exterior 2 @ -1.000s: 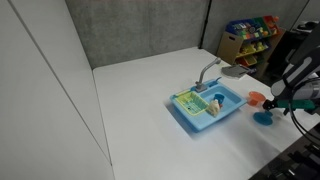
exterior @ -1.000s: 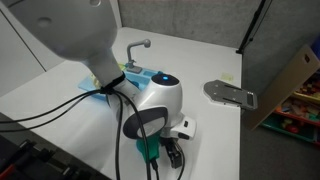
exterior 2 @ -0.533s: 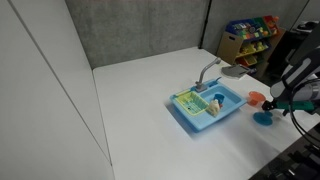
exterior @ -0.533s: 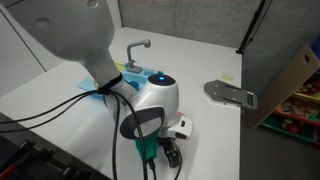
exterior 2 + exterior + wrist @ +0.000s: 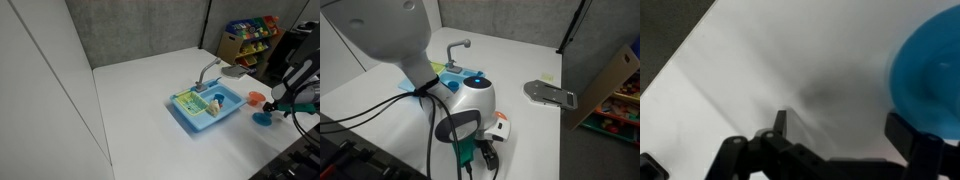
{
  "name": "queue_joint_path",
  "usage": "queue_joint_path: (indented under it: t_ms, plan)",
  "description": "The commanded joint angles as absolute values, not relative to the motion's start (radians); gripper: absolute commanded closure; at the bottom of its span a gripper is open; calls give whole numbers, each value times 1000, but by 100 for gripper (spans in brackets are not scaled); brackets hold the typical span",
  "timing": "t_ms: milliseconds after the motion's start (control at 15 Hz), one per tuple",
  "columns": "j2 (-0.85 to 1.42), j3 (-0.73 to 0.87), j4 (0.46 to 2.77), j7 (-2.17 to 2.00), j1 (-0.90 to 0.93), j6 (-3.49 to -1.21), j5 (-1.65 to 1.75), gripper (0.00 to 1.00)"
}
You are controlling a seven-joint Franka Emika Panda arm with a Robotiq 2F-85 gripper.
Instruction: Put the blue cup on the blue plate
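Near the table (image 5: 140,100) edge, just beside the orange plate (image 5: 256,97), lies the blue plate (image 5: 263,121). The blue cup (image 5: 264,112) seems to stand in the toy sink, though it is too small to be sure. From the wrist, the hand (image 5: 840,130) shows its fingers (image 5: 780,124) spread wide, gripping nothing, with round blue plastic beyond one finger.

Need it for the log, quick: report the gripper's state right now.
Gripper: open, holding nothing.
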State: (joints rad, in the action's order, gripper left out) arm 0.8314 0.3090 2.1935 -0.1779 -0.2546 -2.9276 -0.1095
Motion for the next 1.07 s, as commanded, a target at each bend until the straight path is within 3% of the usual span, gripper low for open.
queue_joint_path:
  t_ms: [0, 1000]
  plan:
    - [794, 317, 2245, -166, -240, -2943, -109, 0]
    - [779, 315, 2276, -174, -168, -2942, -105, 0]
